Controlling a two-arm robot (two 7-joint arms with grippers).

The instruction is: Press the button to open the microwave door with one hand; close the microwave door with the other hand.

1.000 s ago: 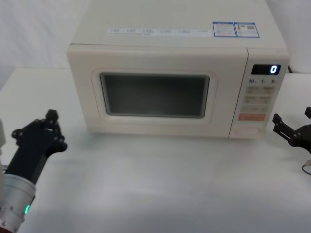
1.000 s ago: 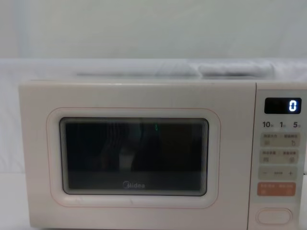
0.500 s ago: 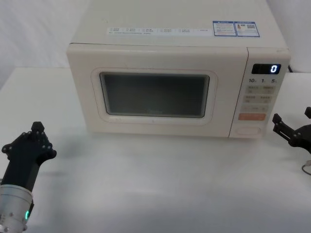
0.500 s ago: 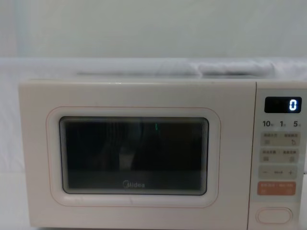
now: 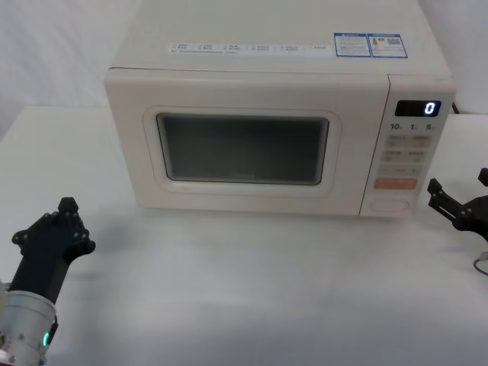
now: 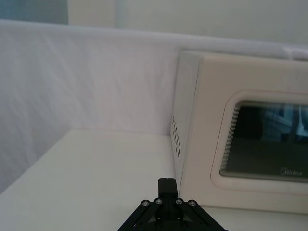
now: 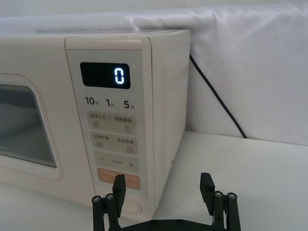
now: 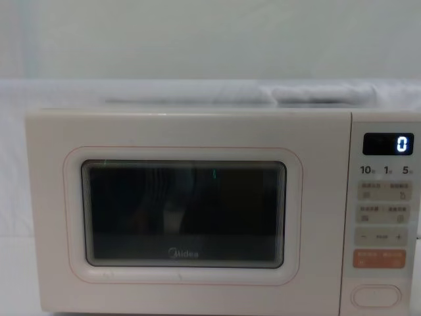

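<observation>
Left gripper point(image 5: 55, 229) sits low over the desk point(image 5: 252, 282), well out in front of the microwave's left corner; whether its fingers are released or clenched, I cannot tell.

Microwave door point(image 5: 244, 141) is flush shut, filling the front to the left of the keypad. Likely a light, rigid hinged panel; glass window, so push on the cream frame, not the pane.

Button point(image 5: 390, 203) is at the keypad's foot, under the orange key. Probably stiff with short travel: one fingertip, square on.

Right gripper point(image 5: 457, 200) waits just right of the microwave, fingers point(image 7: 118, 185) spread, holding nothing.
</observation>
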